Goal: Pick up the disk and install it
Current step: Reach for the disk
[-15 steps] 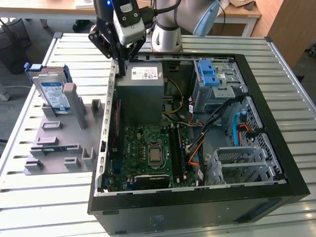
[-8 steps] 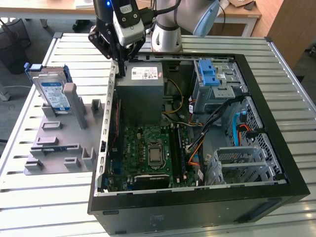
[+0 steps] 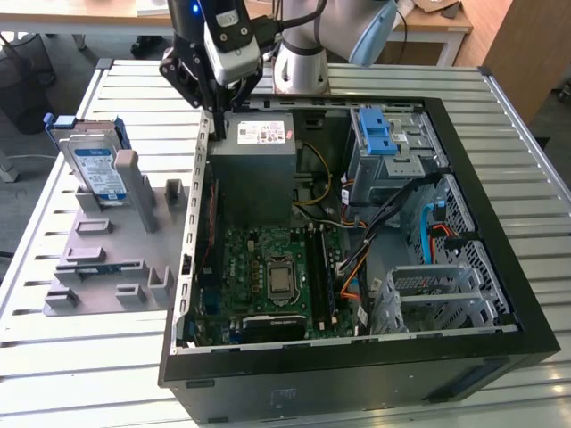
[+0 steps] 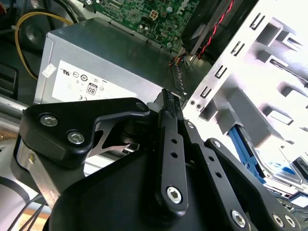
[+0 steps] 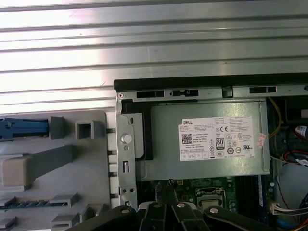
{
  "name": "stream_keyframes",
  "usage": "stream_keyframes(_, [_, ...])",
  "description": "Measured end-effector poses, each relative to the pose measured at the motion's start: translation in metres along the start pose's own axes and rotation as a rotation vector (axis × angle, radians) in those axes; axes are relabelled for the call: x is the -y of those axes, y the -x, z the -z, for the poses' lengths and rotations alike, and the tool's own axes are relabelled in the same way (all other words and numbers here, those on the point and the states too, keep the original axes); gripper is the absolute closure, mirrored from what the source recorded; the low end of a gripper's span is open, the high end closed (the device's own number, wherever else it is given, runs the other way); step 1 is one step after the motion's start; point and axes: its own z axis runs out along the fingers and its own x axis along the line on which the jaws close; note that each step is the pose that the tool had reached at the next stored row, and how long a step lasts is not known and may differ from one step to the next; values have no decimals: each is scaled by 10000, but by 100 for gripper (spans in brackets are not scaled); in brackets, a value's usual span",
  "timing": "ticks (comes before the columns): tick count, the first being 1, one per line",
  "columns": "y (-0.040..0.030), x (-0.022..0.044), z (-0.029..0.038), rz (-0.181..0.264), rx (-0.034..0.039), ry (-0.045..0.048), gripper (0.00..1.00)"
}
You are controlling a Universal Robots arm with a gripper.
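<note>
The disk (image 3: 96,163), a silver drive with a white-and-blue label in a blue carrier, leans upright in a grey holder on the exterior view's left, outside the computer case. Its blue carrier edge (image 5: 24,128) and part of its body (image 4: 276,166) show in both wrist views. My gripper (image 3: 217,132) hangs over the case's back left corner, by the grey power supply (image 3: 254,160), well to the right of the disk. Its slim black fingers (image 4: 166,110) lie together, shut with nothing between them. The fingertips (image 5: 166,186) point down beside the case wall.
The open computer case (image 3: 500,267) lies on a slatted metal table, holding a motherboard (image 3: 268,267), cables, a drive cage with a blue latch (image 3: 382,134) and an empty metal bay (image 3: 428,294). A grey fixture plate (image 3: 107,259) with raised blocks lies left of the case.
</note>
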Motion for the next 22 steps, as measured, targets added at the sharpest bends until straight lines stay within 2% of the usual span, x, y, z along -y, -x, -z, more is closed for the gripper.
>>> stream_keyframes(22, [-16, 4, -66, -2, -40, -3, 89])
